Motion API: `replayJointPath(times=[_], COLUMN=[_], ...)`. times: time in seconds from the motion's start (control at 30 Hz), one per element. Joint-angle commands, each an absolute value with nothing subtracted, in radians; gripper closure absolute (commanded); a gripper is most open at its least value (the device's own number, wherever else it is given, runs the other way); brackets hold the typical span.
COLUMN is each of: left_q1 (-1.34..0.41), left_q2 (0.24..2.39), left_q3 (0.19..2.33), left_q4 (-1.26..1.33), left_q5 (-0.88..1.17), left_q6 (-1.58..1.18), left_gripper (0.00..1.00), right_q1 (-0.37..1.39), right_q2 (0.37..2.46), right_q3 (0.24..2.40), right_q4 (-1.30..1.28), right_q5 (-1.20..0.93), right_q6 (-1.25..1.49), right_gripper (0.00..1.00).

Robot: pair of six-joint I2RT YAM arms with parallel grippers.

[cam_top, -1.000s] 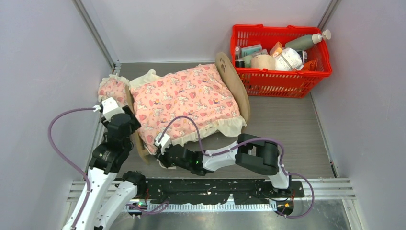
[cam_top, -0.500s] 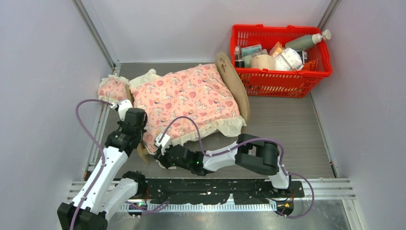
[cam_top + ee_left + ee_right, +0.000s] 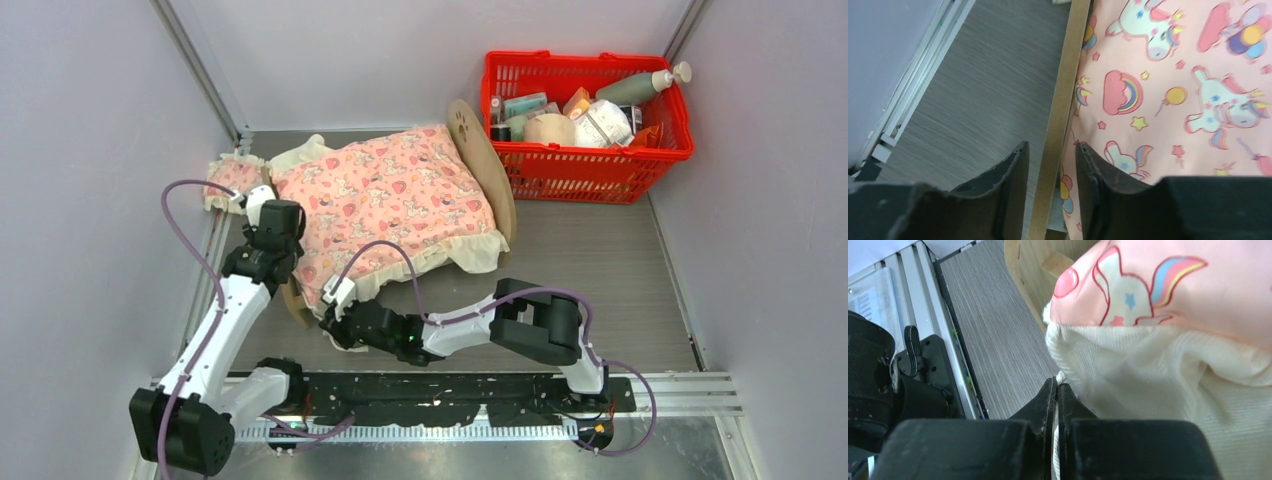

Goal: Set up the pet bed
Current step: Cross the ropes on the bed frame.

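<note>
The pet bed stands at the back left, its arched plywood headboard with a paw cutout facing the basket. A pink patterned blanket covers it and hides the mattress. My left gripper is over the bed's left end. In the left wrist view its jaws stand apart astride the thin plywood board, with a gap on each side. My right gripper is at the near corner, shut on the blanket's cream frill. A small pink pillow lies left of the bed.
A red basket full of bottles and packets stands at the back right, close to the headboard. Grey walls close in on both sides. A metal rail with the arm bases runs along the near edge.
My left arm came down over the bed's left end. The bed and blanket shifted toward the back wall. The right gripper kept its hold on the frill.
</note>
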State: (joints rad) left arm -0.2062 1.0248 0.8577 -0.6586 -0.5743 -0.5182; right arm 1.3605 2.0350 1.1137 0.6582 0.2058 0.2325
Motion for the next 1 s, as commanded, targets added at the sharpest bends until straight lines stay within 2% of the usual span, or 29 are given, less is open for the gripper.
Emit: replayJointPath(times=[0.0,0.13,0.27,0.4,0.7,0.97], left_q1=[-0.201,-0.201,-0.201,-0.202,-0.202,-0.227], left_q2=[0.899,0.725,0.562,0.491,0.415,0.430], left_q3=[0.954,0.913,0.850,0.802,0.809,0.686], left_q4=[-0.702,-0.802,-0.842,-0.904,-1.090,-0.989], left_q5=[-0.568,-0.401,-0.215,-0.100,-0.069,-0.041], left_q6=[-0.545,-0.580,-0.627,-0.699,-0.785,-0.875], left_gripper=[0.55,0.53,0.58,0.61,0.62,0.64], right_q1=[1.366,1.374,1.397,1.413,1.428,1.440], right_q2=[2.049,2.059,2.059,2.053,2.065,2.064], right_q3=[1.164,1.142,1.098,1.076,1.063,1.031], right_q4=[0.724,0.773,0.841,0.858,0.859,0.913], right_q5=[0.243,0.282,0.317,0.341,0.350,0.383], right_q6=[0.267,0.299,0.304,0.311,0.330,0.314], right_gripper=[0.95,0.95,0.95,0.95,0.95,0.95])
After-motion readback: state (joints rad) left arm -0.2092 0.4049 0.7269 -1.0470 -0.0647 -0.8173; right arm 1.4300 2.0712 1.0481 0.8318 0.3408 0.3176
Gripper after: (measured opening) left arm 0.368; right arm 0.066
